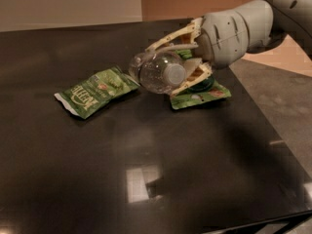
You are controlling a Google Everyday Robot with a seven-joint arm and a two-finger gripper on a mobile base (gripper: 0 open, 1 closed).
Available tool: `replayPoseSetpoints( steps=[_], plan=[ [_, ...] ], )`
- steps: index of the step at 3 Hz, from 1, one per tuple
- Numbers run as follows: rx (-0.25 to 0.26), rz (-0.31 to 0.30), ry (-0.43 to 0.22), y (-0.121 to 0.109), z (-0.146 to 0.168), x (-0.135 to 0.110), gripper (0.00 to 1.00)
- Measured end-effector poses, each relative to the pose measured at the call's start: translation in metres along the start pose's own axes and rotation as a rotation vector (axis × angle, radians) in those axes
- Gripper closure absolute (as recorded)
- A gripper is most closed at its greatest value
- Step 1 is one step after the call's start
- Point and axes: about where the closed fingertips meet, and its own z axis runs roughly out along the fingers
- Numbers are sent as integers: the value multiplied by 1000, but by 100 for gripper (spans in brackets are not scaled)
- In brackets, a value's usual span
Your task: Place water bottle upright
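Clear plastic fills our gripper [165, 71]: its two fingers are closed around the water bottle [150, 74], which lies on its side between them, white cap [174, 74] turned our way. One green snack bag [95, 90] lies just past the fingertips on the black table [195, 169]; another green bag [201, 95] lies beneath the lower finger.

We log: table [97, 179], dark, glossy, mirror-like. Bottle [152, 74], clear ribbed plastic; cap [174, 74], pale, matt. Left bag [95, 90] and right bag [201, 96], crinkled shiny green film. Gripper [161, 72], over the table's right part, clasping the bottle: cream plastic fingers [168, 39], smooth grey shell.
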Motion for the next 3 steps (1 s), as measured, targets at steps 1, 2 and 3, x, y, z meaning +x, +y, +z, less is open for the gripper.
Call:
replayPoseSetpoints(
  steps=[1, 2, 3],
  plan=[
    [0, 0, 0, 0, 0, 0, 100],
    [31, 34, 75, -5, 6, 8, 100],
    [84, 118, 183, -12, 26, 11, 100]
  ],
)
